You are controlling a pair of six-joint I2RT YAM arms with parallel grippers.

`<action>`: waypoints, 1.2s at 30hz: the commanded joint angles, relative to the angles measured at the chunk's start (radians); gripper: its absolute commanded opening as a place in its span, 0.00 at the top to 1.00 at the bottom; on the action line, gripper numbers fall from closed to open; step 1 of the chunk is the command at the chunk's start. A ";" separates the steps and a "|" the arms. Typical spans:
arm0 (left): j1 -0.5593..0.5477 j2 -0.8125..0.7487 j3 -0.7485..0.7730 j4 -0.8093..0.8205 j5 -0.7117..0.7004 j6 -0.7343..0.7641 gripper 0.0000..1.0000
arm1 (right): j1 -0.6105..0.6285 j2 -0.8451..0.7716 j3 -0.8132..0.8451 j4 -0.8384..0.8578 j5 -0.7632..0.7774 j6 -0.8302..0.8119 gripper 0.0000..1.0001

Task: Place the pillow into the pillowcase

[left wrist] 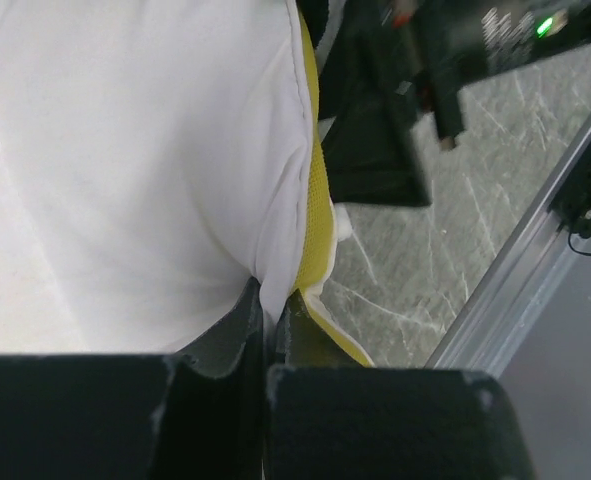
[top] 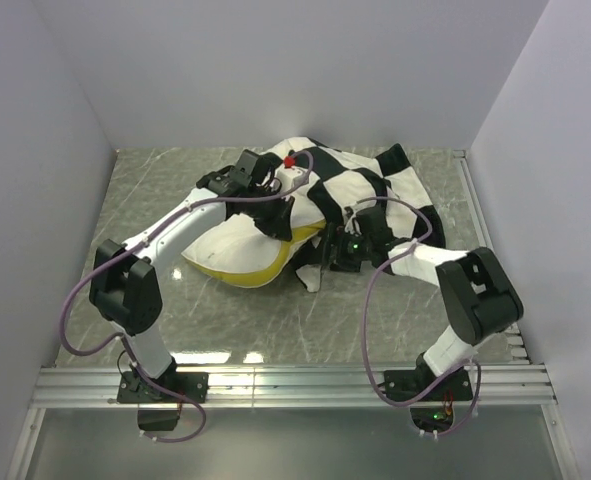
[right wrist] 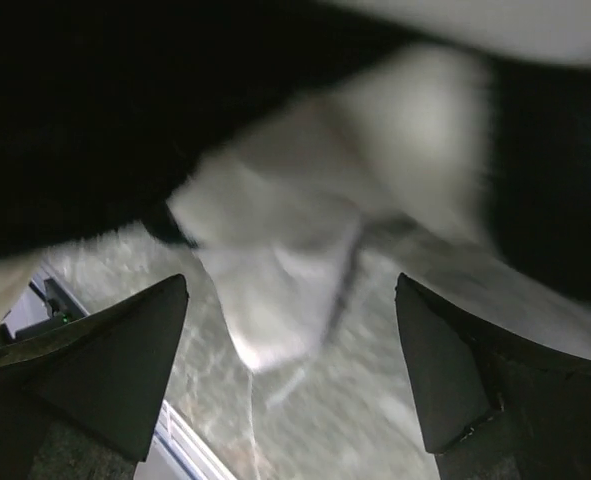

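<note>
The cream-white pillow (top: 237, 250) lies mid-table with its yellow band (top: 275, 262) along the near edge. Its far end runs under the black-and-white checkered pillowcase (top: 375, 185), which is bunched up behind it and to the right. In the left wrist view my left gripper (left wrist: 268, 300) is shut on a fold of the pillow (left wrist: 125, 150) beside the yellow band (left wrist: 315, 230). My right gripper (right wrist: 291, 290) is open just above the table, and a blurred white flap of the pillowcase (right wrist: 265, 300) hangs between its fingers. In the top view the right gripper (top: 325, 258) sits at the pillowcase's near edge.
The marble-patterned table (top: 165, 185) is walled in white on the left, back and right. A metal rail (top: 295, 385) runs along the front by the arm bases, and another rail (top: 470, 200) lines the right side. The right arm's black wrist (left wrist: 395, 100) is close beside the pillow.
</note>
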 commanded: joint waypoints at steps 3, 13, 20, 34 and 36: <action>0.038 0.009 0.102 0.064 0.112 -0.031 1.00 | 0.097 0.073 0.040 0.169 0.019 0.064 0.08; 0.101 0.006 0.090 0.188 0.135 -0.154 1.00 | 0.145 0.067 0.022 0.431 -0.279 0.332 1.00; 0.104 0.089 0.021 0.349 0.204 -0.295 1.00 | 0.314 -0.138 -0.024 0.767 -0.543 0.668 1.00; -0.071 0.218 -0.324 0.578 0.195 -0.429 0.99 | 0.030 -0.453 0.091 -0.510 -0.606 -0.258 0.42; -0.073 0.201 -0.282 0.541 0.227 -0.383 0.85 | -0.065 -0.404 0.214 -0.721 -0.573 -0.420 0.42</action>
